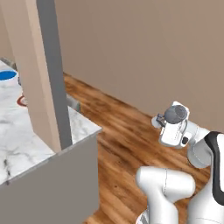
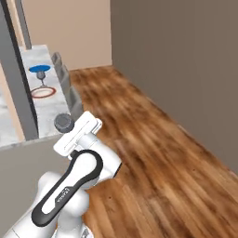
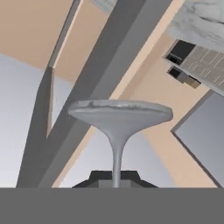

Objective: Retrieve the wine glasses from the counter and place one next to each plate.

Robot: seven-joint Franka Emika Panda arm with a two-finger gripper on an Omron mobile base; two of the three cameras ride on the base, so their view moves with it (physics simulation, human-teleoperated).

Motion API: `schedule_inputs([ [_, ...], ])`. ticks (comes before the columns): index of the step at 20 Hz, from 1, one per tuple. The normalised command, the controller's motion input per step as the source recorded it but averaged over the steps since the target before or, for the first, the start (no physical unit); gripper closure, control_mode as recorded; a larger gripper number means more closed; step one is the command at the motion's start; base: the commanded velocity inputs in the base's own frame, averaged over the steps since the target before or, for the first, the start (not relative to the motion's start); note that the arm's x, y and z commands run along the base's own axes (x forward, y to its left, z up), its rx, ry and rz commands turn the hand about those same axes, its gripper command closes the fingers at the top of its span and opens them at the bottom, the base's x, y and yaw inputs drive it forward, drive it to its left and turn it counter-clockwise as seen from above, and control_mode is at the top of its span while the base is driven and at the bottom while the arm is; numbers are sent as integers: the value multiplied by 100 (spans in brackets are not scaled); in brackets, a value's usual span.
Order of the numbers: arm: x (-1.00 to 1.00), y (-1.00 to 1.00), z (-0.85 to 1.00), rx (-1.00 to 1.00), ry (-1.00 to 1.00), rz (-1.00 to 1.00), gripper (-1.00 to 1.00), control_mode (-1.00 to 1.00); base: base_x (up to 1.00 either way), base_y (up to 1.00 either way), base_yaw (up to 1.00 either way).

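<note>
Two wine glasses show here: one I carry, and one standing on the marble island [image 2: 46,109] far ahead. My gripper [image 3: 114,181] is clamped on the thin stem of the held glass [image 3: 119,114]; in the hand view its round foot spreads wide above my dark fingertips [image 3: 99,177], with the stem running down between them. In the left base view the held glass shows as a small grey rounded shape at the end of my white hand [image 1: 173,124], well off to the right of the island and above the wooden floor [image 1: 127,131]. In the right base view the same glass appears as a grey knob on my hand, low and close to the grey end panel of the island. The other glass [image 2: 41,76] stands upright on the marble top, just beside the blue plate [image 2: 39,69] on its near side, and between that plate and the white plate with the red-brown rim [image 2: 43,92]. Both plates lie flat on the marble, near each other. In the left base view a tall beige and grey column [image 1: 43,74] rises from the island and hides most of the rimmed plate, while the blue plate peeks out at the left edge. Grey stool backs [image 2: 69,93] line the island's floor side.
</note>
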Motion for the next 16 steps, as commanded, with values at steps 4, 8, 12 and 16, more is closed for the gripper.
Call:
schedule_inputs([
  [4, 0, 0, 0, 0, 0, 0, 100, 100, 100, -100, 12],
  [8, 0, 0, 0, 0, 0, 0, 100, 100, 100, -100, 14],
  [12, 0, 0, 0, 0, 0, 0, 100, 100, 100, -100, 16],
  [16, 0, 0, 0, 0, 0, 0, 100, 100, 100, -97, 16],
])
